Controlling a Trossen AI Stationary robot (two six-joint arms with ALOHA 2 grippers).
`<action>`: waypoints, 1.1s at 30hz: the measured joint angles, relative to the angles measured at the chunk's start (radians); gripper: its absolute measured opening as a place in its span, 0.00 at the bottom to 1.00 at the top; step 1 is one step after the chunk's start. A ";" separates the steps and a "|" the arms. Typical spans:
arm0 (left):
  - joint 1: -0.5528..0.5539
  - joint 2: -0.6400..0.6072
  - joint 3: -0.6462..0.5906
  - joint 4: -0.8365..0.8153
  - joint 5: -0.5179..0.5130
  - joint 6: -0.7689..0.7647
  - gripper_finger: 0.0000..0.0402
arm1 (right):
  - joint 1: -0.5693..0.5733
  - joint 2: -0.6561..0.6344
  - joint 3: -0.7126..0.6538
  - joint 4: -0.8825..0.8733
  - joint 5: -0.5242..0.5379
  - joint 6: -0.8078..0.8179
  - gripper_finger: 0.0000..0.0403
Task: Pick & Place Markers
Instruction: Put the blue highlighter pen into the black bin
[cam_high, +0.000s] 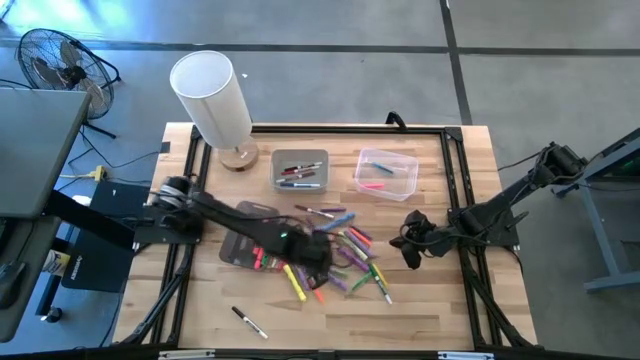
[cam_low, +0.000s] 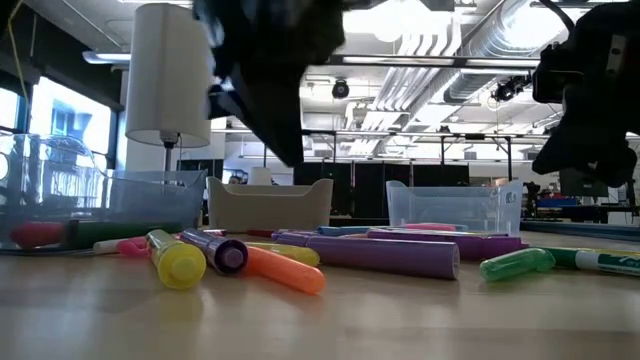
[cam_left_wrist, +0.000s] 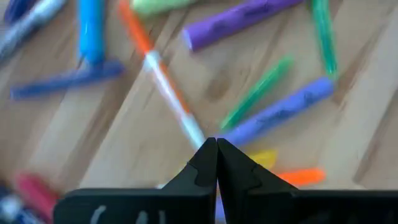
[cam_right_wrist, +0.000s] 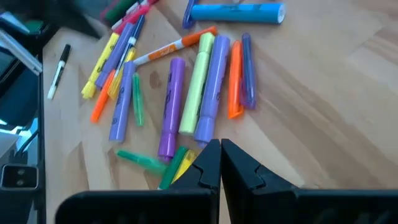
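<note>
The markers (cam_high: 345, 262) lie in a loose pile on the wooden table, in purple, green, orange, yellow, blue and pink; they also show in the low view (cam_low: 400, 252). One black marker (cam_high: 250, 322) lies alone toward the near edge. My left gripper (cam_high: 320, 255) hovers over the pile's left part with its fingers shut (cam_left_wrist: 216, 148) and nothing between them. An orange-and-white marker (cam_left_wrist: 163, 81) and a purple one (cam_left_wrist: 280, 112) lie below it. My right gripper (cam_high: 410, 248) hangs shut (cam_right_wrist: 221, 148) just right of the pile, above bare wood.
A grey bin (cam_high: 300, 170) with a few markers and a clear bin (cam_high: 386, 174) with a pink one stand behind the pile. Another clear bin (cam_high: 245, 240) lies under my left arm. A white lamp (cam_high: 212, 95) stands at the far left. Bare wood lies near the front edge.
</note>
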 joint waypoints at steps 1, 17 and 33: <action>-0.017 -0.019 -0.041 0.051 -0.003 -0.054 0.00 | -0.001 0.000 0.000 0.000 0.006 0.000 0.00; -0.229 -0.112 -0.211 -0.171 -0.116 -0.512 0.00 | -0.113 0.000 0.000 0.025 -0.009 0.000 0.00; -0.268 -0.151 -0.315 -0.283 0.056 -0.448 0.00 | -0.179 0.000 0.000 0.118 -0.010 0.008 0.00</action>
